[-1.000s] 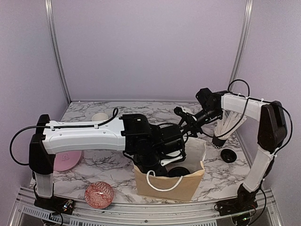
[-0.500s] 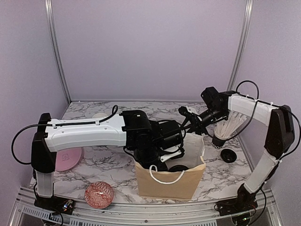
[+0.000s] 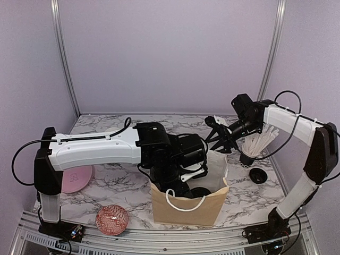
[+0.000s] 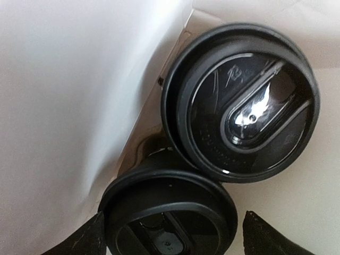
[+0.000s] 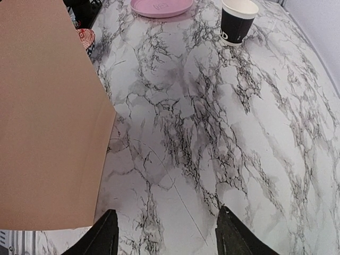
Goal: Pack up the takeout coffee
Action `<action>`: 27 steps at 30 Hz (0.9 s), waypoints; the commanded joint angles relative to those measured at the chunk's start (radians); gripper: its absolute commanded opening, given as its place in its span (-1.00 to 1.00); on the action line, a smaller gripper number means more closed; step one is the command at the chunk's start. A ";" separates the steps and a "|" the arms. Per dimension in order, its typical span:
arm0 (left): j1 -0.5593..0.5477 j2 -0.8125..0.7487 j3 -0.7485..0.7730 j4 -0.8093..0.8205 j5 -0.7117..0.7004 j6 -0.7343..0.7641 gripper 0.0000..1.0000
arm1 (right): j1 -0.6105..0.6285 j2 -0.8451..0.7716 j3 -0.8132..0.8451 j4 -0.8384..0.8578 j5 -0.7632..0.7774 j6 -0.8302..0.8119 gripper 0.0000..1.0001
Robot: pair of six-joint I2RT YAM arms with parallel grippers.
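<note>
The left tool [image 4: 172,238] is deep inside the paper bag [image 3: 186,210], which stands at 6 o'clock on the bench [image 3: 119,186]. Its fingers have just widened. A second ago they sat closer around the near lidded cup [image 4: 170,215]; now they are spread to either side of its lid. The finger at 3 o'clock is clearly off the rim (the one at 9 o'clock is too close to the edge to call). I judge the cup to be let go and standing on the bag floor. It sits right against a second lidded cup [image 4: 241,101] at its 1 o'clock, by the white inner wall.

The right tool [image 5: 170,236] has drawn back from the bag mouth toward 2 o'clock. Its fingers are apart with nothing between them, bare marble lies below, and the bag's brown wall is at its 9 o'clock.

For the task, that reads as two coffees packed. One open cup [image 5: 239,21] is still out on the bench, at about 10 o'clock in the overhead view, near the pink plate [image 5: 162,6]. The likely next move is to lift the left tool straight out without catching a lid or tipping the bag.
</note>
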 commanded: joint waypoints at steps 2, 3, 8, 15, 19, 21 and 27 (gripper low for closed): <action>0.000 -0.073 0.041 -0.041 -0.015 -0.004 0.82 | -0.010 -0.027 0.035 -0.016 0.013 0.026 0.21; 0.000 -0.079 0.042 -0.042 -0.025 -0.003 0.84 | -0.010 -0.027 0.037 -0.016 0.017 0.027 0.21; 0.000 -0.097 0.058 -0.041 -0.046 0.002 0.97 | -0.010 -0.025 0.046 -0.017 0.026 0.035 0.21; 0.009 -0.104 0.094 -0.040 -0.090 0.008 0.97 | -0.010 -0.008 0.074 -0.018 0.047 0.042 0.21; 0.022 -0.102 0.136 -0.041 -0.122 0.017 0.97 | -0.011 0.000 0.094 -0.007 0.055 0.061 0.21; 0.031 -0.103 0.155 -0.039 -0.123 0.021 0.97 | -0.011 0.006 0.106 -0.003 0.065 0.076 0.21; 0.064 -0.103 0.197 -0.030 -0.166 0.027 0.97 | -0.011 0.004 0.125 0.006 0.080 0.104 0.21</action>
